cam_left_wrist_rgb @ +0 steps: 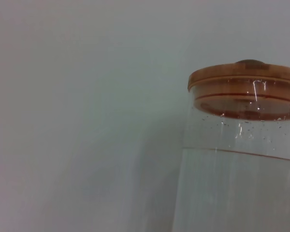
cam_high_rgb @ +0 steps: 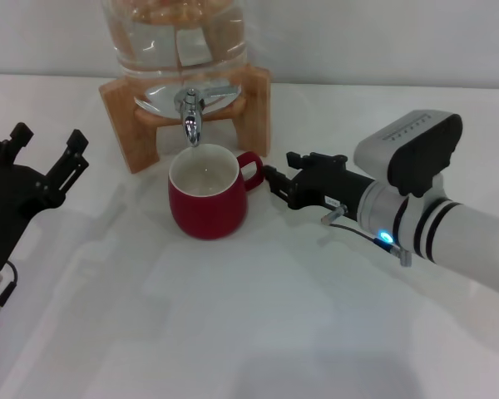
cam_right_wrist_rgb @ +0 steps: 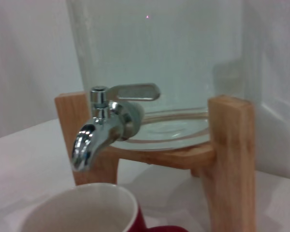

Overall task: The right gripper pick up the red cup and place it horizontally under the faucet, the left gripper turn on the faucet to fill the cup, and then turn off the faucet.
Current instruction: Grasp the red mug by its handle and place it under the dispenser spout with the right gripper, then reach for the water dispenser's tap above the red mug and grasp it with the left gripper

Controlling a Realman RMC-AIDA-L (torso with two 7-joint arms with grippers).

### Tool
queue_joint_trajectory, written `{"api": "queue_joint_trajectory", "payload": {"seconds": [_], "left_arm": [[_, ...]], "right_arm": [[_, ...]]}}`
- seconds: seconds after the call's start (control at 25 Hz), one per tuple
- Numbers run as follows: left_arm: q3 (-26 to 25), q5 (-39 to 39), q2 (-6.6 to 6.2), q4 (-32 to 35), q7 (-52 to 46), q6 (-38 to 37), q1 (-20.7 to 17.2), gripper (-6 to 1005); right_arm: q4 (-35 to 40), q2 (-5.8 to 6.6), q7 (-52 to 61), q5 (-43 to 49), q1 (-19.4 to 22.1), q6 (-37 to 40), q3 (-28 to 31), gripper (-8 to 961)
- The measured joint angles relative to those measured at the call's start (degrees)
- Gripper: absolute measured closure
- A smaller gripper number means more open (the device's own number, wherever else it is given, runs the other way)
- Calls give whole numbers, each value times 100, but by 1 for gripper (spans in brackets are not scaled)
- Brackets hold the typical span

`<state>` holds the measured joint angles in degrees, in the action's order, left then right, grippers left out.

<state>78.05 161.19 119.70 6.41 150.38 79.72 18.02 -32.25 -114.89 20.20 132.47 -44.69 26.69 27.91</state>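
Note:
The red cup [cam_high_rgb: 206, 204] stands upright on the white table with its white inside showing, directly below the faucet [cam_high_rgb: 190, 112]. Its loop handle points right, toward my right gripper [cam_high_rgb: 279, 179], which is open just beside the handle and holds nothing. In the right wrist view the chrome faucet [cam_right_wrist_rgb: 101, 130] has its lever lying flat, and the cup rim [cam_right_wrist_rgb: 82, 210] sits under the spout. No water is running. My left gripper [cam_high_rgb: 48, 140] is open at the left of the table, well away from the faucet.
The clear glass jar [cam_high_rgb: 176, 33] of water rests on a wooden stand [cam_high_rgb: 121, 108] at the back of the table. The left wrist view shows the jar [cam_left_wrist_rgb: 241, 159] with its wooden lid [cam_left_wrist_rgb: 244, 77] against a plain wall.

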Motion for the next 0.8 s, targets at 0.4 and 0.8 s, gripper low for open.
{"api": "queue_joint_trajectory", "payload": {"seconds": [0.4, 0.8], "left_arm": [[-1, 1, -8, 39, 86, -7, 0, 108], [-9, 93, -8, 52, 96, -10, 0, 108]], "right_arm": [[445, 3, -22, -2, 238, 426, 266, 498], [1166, 24, -15, 91, 916, 2110, 278, 495]]}}
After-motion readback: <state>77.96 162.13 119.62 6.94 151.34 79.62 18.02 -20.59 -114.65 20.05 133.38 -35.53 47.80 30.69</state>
